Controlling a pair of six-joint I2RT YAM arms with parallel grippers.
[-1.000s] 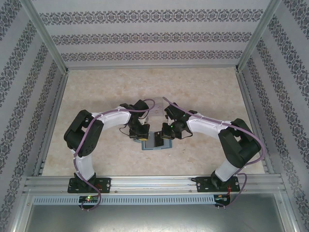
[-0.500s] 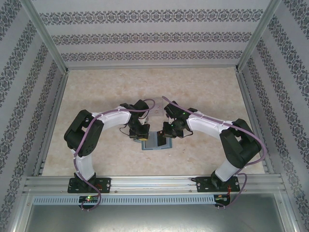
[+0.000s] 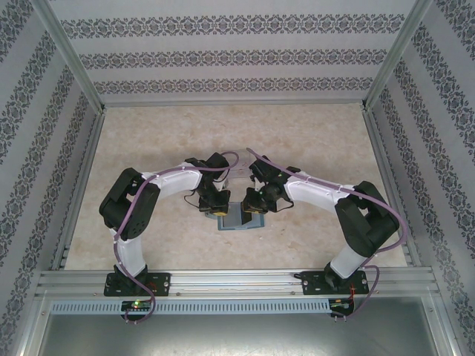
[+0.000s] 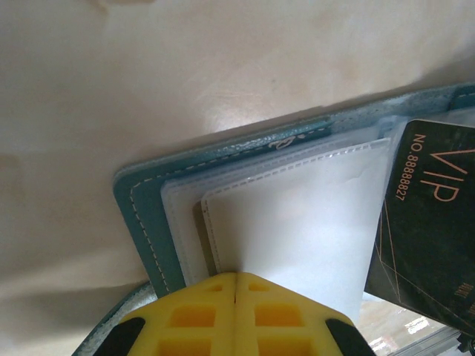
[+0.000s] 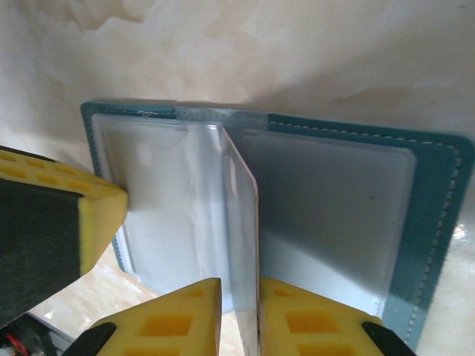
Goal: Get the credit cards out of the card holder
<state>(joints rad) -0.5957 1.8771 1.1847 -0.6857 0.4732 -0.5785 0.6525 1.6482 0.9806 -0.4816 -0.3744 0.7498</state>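
The card holder [image 3: 239,222] lies open on the bench [image 3: 148,141] between the two arms, teal cover down and clear pockets up. The left fingers [image 4: 200,315] are pressed together with no gap, their tips resting on a clear pocket [image 4: 297,222] at the holder's near edge and holding nothing. A dark card [image 4: 430,222] marked VIP sits tilted over the pockets just beside them. The right fingers [image 5: 312,319] stand narrowly apart on either side of an upright clear leaf [image 5: 241,222] at the holder's fold; whether they pinch it I cannot tell. Compared with a second ago, the right wrist sits a little further left, closer to the left one and covering more of the holder, while the left arm is unchanged
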